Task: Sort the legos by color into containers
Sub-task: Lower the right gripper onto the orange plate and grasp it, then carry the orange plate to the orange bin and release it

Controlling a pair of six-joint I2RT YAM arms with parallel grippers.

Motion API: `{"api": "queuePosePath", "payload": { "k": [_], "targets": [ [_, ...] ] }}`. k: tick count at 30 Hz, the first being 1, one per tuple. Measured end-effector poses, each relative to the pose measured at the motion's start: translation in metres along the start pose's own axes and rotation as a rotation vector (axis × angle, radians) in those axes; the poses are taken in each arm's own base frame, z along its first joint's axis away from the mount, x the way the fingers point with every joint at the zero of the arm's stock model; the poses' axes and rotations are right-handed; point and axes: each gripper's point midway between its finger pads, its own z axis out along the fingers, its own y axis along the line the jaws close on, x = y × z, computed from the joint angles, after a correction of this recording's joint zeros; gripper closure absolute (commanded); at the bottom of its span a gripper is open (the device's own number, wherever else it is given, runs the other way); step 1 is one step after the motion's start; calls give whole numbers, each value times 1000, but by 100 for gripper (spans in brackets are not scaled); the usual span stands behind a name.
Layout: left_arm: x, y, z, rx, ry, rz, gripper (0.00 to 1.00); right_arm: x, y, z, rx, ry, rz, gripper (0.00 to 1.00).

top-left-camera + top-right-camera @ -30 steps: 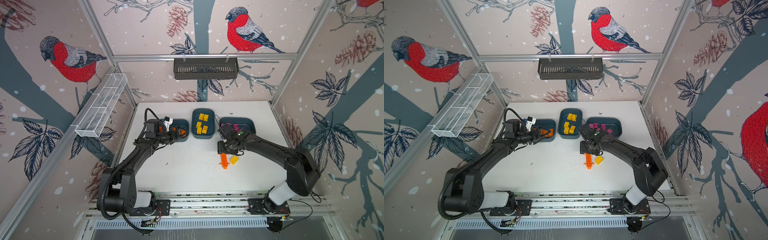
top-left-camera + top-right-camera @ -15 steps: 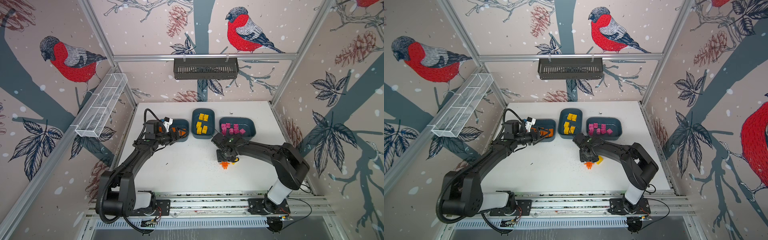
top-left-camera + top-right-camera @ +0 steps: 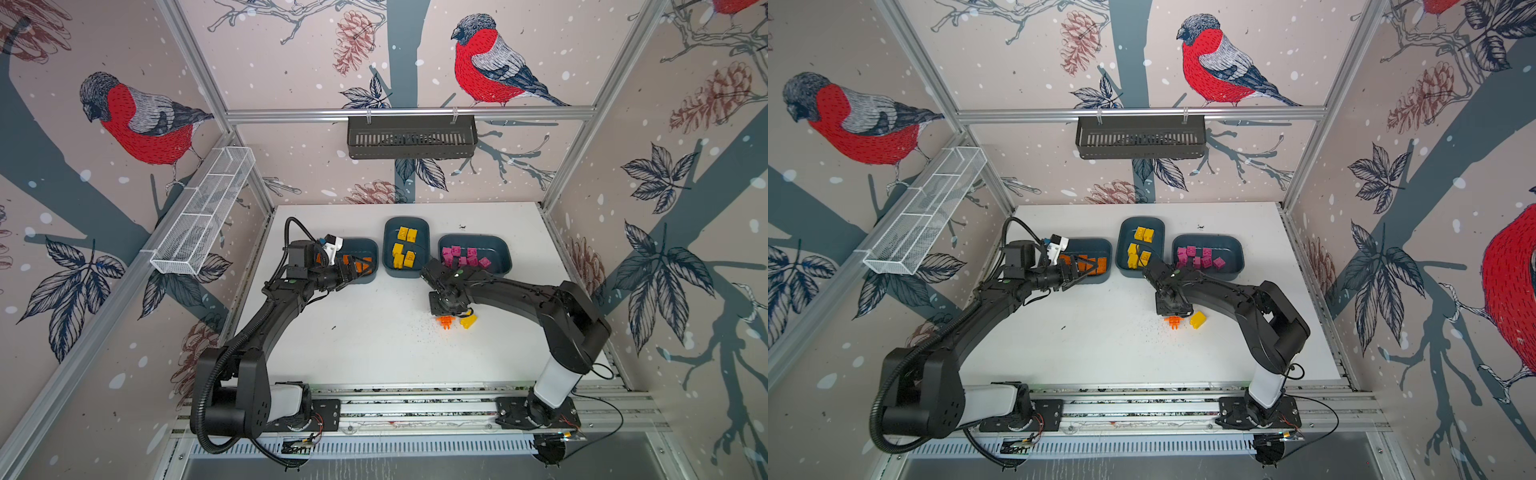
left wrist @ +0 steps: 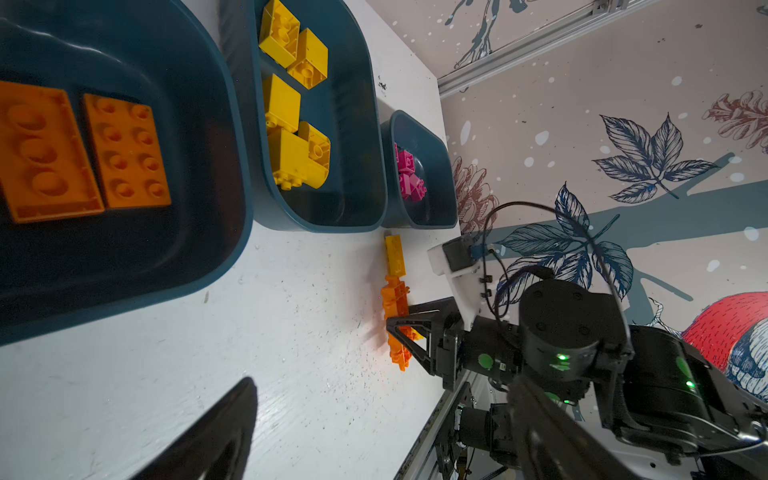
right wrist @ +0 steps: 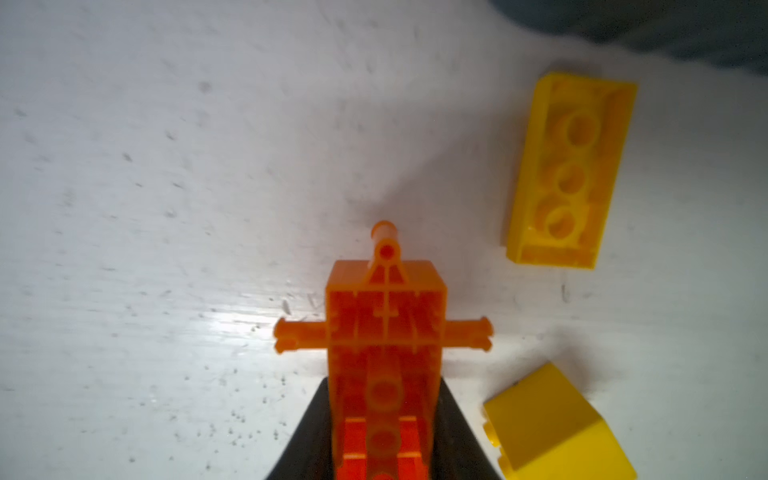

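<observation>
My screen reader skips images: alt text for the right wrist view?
The right gripper is shut on a long spiky orange piece on the white table. An oblong yellow brick and a squarer yellow brick lie beside it.

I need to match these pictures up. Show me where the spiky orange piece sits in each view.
Top view: spiky orange piece right of centre, at the right gripper tip.
Top view: same spot, nearer the middle.
Left wrist: mid-picture, partly behind that gripper.
Right wrist: lower centre, clamped from both sides.
Landmark: the right gripper, shut on it in every view.
</observation>
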Motion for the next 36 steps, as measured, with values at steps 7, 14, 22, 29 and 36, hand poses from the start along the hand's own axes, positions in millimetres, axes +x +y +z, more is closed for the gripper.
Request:
{"api": "queuePosePath", "payload": {
  "k": [7, 14, 22, 29, 36],
  "targets": [
    [-15, 7, -27, -44, -66, 1, 6, -63, 73, -49, -214, -127, -26, 71],
    [-27, 20, -47, -177, -83, 34, 6, -111, 160, -53, -435, -197, -69, 71],
    [-29, 38, -64, -315, -84, 48, 6, -156, 215, -36, -555, -289, -125, 69],
    [-24, 44, -66, -338, -70, 40, 6, -178, 236, -12, -586, -332, -144, 56],
    [-21, 48, -66, -344, -59, 38, 6, -179, 235, 2, -571, -320, -148, 33]
  ]
}}
